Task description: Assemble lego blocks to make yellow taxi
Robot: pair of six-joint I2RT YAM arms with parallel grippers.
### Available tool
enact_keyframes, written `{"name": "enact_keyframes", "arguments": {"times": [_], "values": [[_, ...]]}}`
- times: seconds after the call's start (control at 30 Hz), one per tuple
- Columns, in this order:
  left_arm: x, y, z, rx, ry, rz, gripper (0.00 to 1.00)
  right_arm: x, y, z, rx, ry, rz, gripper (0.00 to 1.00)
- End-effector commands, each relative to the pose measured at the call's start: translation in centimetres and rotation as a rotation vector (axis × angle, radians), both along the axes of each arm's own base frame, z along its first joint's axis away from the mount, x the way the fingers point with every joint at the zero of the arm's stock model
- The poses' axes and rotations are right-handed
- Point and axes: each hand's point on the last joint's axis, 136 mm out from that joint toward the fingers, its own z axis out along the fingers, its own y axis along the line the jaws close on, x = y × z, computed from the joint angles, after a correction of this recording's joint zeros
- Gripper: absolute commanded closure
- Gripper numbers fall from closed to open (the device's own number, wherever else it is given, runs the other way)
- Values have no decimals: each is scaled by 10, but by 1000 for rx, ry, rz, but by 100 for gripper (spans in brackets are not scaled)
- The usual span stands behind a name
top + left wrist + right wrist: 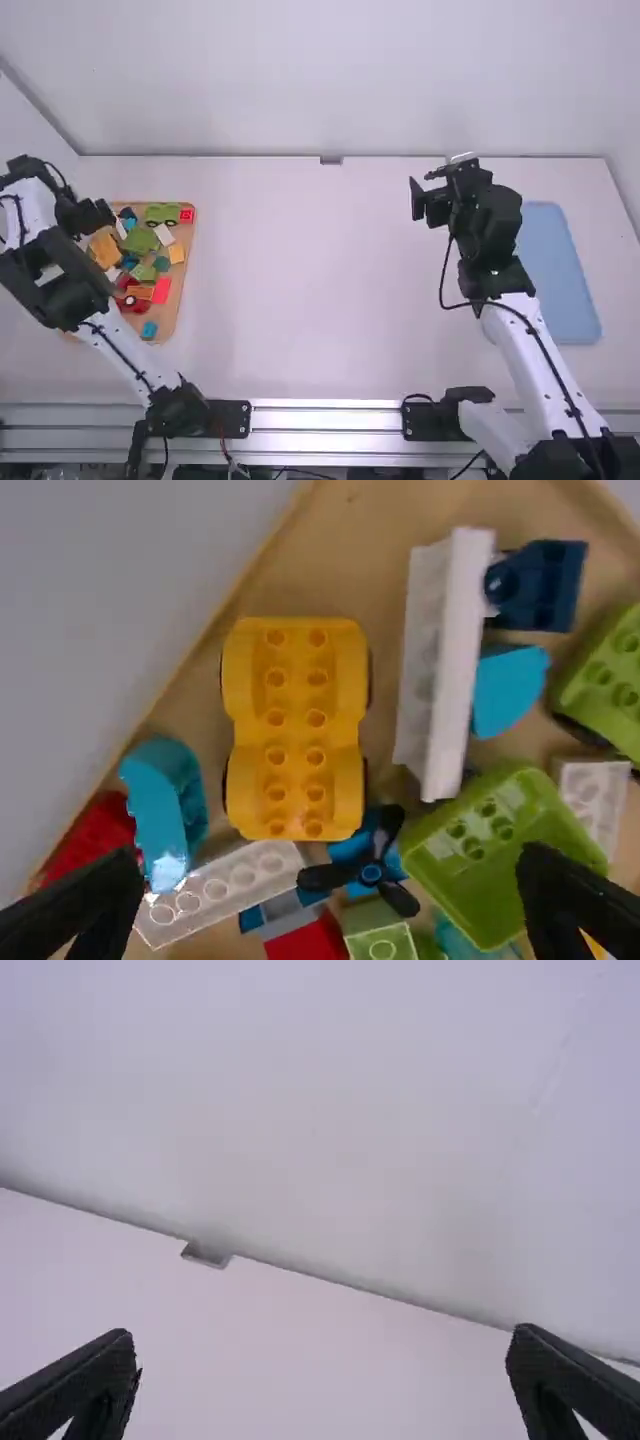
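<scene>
My left gripper [92, 218] is over the upper left part of the wooden tray of blocks. In the left wrist view the left gripper [335, 905] stands open, its fingers wide apart above the blocks. The yellow car base [295, 730] lies studs up on the tray, beside a white panel block [440, 660]; it also shows as a yellow piece [104, 247] in the high view. My right gripper [428, 200] hangs over the right half of the table. The right gripper [322, 1385] is open with nothing between its fingers.
The wooden tray [187, 245] at the left holds several mixed blocks, among them a green block [490, 845] and a teal block [165, 810]. A blue tray [560, 270] lies at the right, beside the right arm. A wall [320, 80] bounds the table's far edge.
</scene>
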Motion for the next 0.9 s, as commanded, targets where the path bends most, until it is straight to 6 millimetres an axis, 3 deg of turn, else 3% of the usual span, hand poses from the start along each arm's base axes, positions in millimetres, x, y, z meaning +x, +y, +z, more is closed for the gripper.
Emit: {"name": "enact_keyframes", "arguments": {"times": [0.0,0.23,0.77,0.87], "values": [[-2,3,-10,-32,1,8,0,3,2,20,11,-41,5,1],[-1,-1,-33,-58,36,-29,10,3,2,19,11,-38,5,1],[-10,-2,-83,-32,54,-56,16,3,3,19,11,-38,5,1],[-9,-3,-89,-28,48,-54,27,3,2,19,11,-38,5,2]]}}
